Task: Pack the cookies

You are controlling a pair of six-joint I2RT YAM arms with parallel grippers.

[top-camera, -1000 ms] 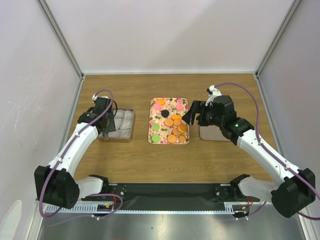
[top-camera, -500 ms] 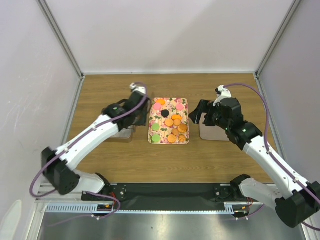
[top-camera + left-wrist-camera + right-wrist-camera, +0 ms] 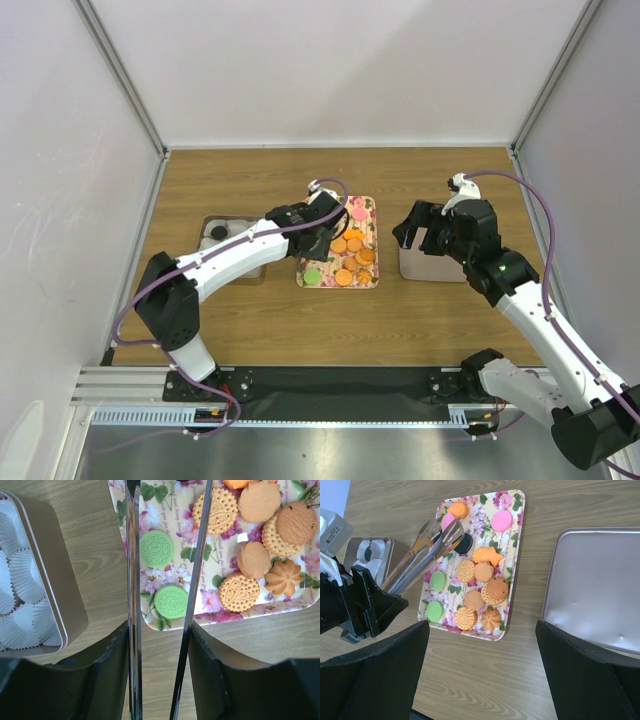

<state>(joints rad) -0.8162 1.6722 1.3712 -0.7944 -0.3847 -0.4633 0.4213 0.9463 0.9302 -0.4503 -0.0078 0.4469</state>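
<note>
Cookies (image 3: 482, 572): about a dozen lie on the tray (image 3: 509, 545) at mid-table, in orange, pink, green and one black. None is lifted clear in any view.

Tin (image 3: 65, 580): it stands just left of the tray and is lined with white paper cups (image 3: 25, 575). The cups seen from the left wrist are empty. In the top view one dark disc (image 3: 218, 232) sits in a cup at the far left of the tin. It is probably a packed cookie, but it is too small to confirm.

Lid (image 3: 600, 590): it lies flat on the table to the right of the tray, off the tin.

Left gripper (image 3: 159, 645): it is clamped on tongs (image 3: 133, 580), which reach over the left part of the tray. The blades stand apart and straddle two green cookies (image 3: 156, 548) from above. No cookie is held between them. The tips can be seen in the right wrist view.

Right gripper (image 3: 482, 660): the jaws are wide and hold nothing. It hangs above the gap between tray and lid.

Progress, as judged: early stage. At most one cookie is packed. Left to do: move the other cookies into the cups, then probably fit the lid.
</note>
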